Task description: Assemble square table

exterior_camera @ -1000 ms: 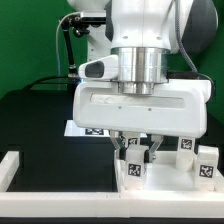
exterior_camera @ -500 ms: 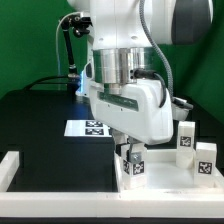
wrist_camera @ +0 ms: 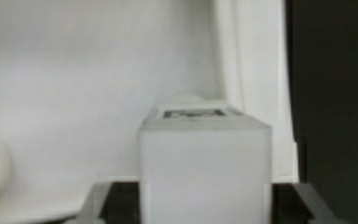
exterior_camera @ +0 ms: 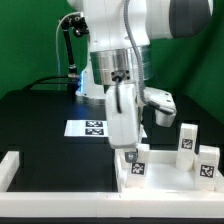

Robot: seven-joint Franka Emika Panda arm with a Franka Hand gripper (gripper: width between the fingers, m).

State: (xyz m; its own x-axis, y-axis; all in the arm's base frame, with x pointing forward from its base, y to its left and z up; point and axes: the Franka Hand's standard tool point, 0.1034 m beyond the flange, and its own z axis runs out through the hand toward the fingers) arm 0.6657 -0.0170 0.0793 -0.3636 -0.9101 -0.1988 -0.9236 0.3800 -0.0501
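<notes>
The white square table top (exterior_camera: 165,180) lies at the front on the exterior view's right. My gripper (exterior_camera: 131,153) reaches straight down onto its near left corner and is shut on a small white tagged leg (exterior_camera: 137,167) that stands upright there. In the wrist view the leg (wrist_camera: 206,150) fills the middle, with a dark finger (wrist_camera: 126,203) close against each side; the gripper (wrist_camera: 208,208) grips it near its top. Two more tagged legs (exterior_camera: 187,140) (exterior_camera: 207,161) stand upright at the top's right side. A fourth leg is not in view.
The marker board (exterior_camera: 88,128) lies flat on the black table behind the gripper. A long white L-shaped rail (exterior_camera: 10,166) lies at the front on the exterior view's left. A green wall stands behind the arm.
The wrist has turned about its vertical axis, so the hand's wide face now shows edge-on. The held leg has stayed at the same corner of the table top.
</notes>
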